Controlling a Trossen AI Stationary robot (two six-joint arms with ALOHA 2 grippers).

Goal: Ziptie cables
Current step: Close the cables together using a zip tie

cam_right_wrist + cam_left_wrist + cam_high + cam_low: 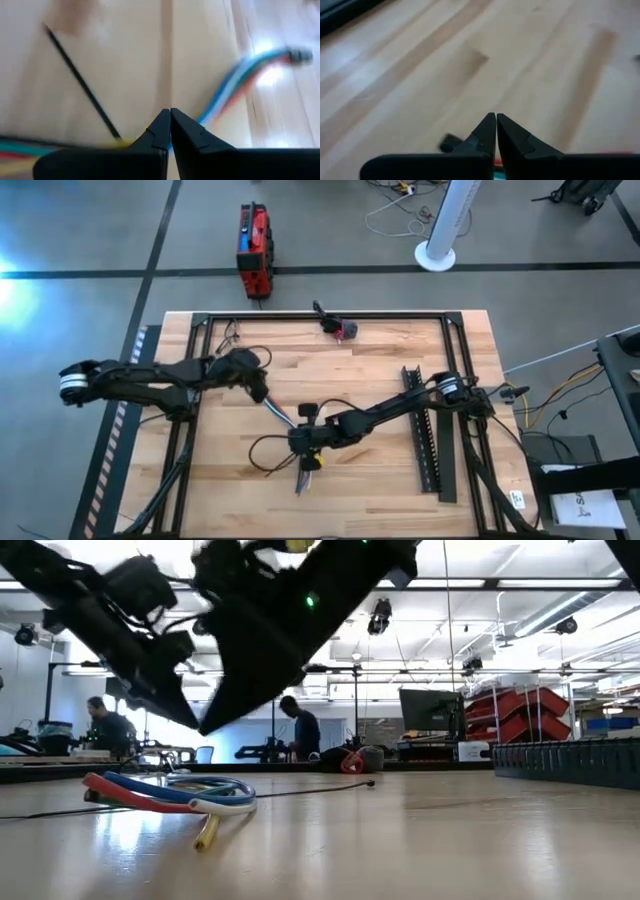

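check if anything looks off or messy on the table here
Nothing looks damaged or spilled. The cables lie in a loose, untied curl on the table, ends splayed, beside the right gripper. The left gripper is nearby.

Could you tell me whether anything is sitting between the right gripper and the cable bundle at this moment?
Nothing visible does. The right gripper is directly over the cables near the table's front middle, fingers closed, with coloured strands running right past its fingertips. The left gripper is moving just behind.

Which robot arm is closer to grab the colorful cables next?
Probably the right. The right gripper sits directly over the cables, fingers together. The left gripper is near their far end.
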